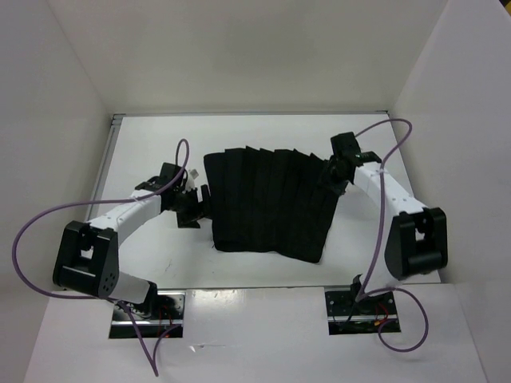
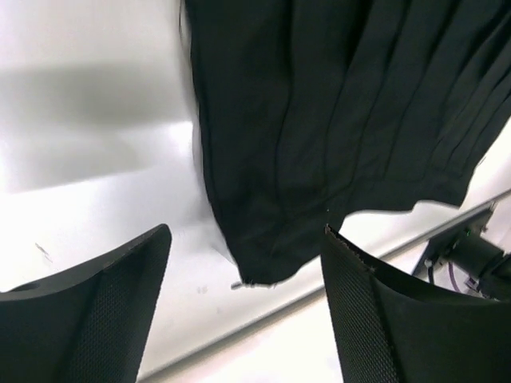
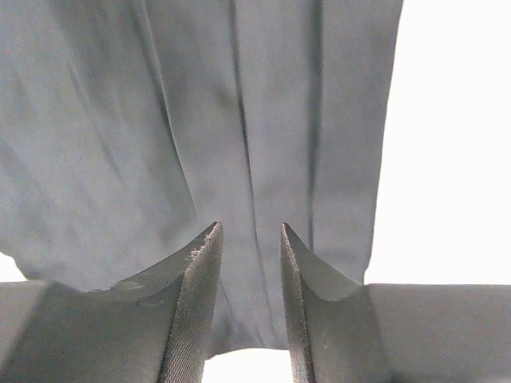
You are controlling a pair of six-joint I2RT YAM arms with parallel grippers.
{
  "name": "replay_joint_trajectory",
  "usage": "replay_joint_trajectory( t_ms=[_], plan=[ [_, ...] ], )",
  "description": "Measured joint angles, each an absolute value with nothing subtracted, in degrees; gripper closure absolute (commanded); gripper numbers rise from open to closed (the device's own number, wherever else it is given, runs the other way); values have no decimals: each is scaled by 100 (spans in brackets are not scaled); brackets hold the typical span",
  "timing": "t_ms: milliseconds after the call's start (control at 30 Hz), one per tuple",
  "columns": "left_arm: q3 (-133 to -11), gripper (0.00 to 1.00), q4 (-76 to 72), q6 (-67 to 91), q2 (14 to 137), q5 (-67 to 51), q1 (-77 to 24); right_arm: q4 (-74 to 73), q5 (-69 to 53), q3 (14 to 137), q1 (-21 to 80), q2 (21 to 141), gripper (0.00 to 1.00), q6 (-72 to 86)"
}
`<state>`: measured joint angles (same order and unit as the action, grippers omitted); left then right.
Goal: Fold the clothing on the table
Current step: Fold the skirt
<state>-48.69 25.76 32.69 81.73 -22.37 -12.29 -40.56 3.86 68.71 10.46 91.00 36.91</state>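
Observation:
The clothing, a black pleated skirt (image 1: 270,203), lies spread flat on the white table (image 1: 152,148). My left gripper (image 1: 192,204) sits just off the skirt's left edge. In the left wrist view its jaws (image 2: 246,231) stand wide apart and grip nothing, with the skirt's near corner (image 2: 263,255) lying on the table beyond the tips. My right gripper (image 1: 331,171) is over the skirt's far right edge. In the right wrist view its fingers (image 3: 250,226) stand partly apart, with the pleated fabric (image 3: 200,120) lying under the gap and not pinched.
White walls close in the table on the left, back and right. Purple cables (image 1: 32,231) loop off both arms. The table's front edge (image 2: 319,291) runs close behind the skirt's near corner, and a black base mount (image 2: 471,255) sits beyond it.

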Motion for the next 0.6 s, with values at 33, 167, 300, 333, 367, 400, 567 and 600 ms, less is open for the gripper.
replay_joint_trajectory(
  t_ms=[33,167,300,333,367,400,567,600],
  plan=[
    [-4792,14,2630,3317,8162,-2241,-1273,-4049,314,6632,1046,8829,55,3741],
    [-4456,17,2786,3540,7959,-2259,-1404,-4121,56,5811,1046,8278,55,3927],
    [-4265,26,2790,3824,7920,-2311,-1481,-4287,-69,5382,1046,8235,54,4049],
    [-4239,29,2777,3905,7955,-2331,-1514,-4329,-82,5356,1046,8235,54,4066],
    [-4219,31,2749,3959,8014,-2346,-1553,-4342,-91,5356,1046,8230,54,4086],
    [-4202,32,2705,4005,8084,-2375,-1592,-4338,-93,5356,1046,8226,54,4104],
    [-4147,41,2377,4283,8613,-2453,-1752,-4346,-132,5280,1046,8101,53,4250],
    [-4145,44,2346,4324,8707,-2462,-1776,-4377,-134,5269,1046,8071,52,4272]
  ],
)
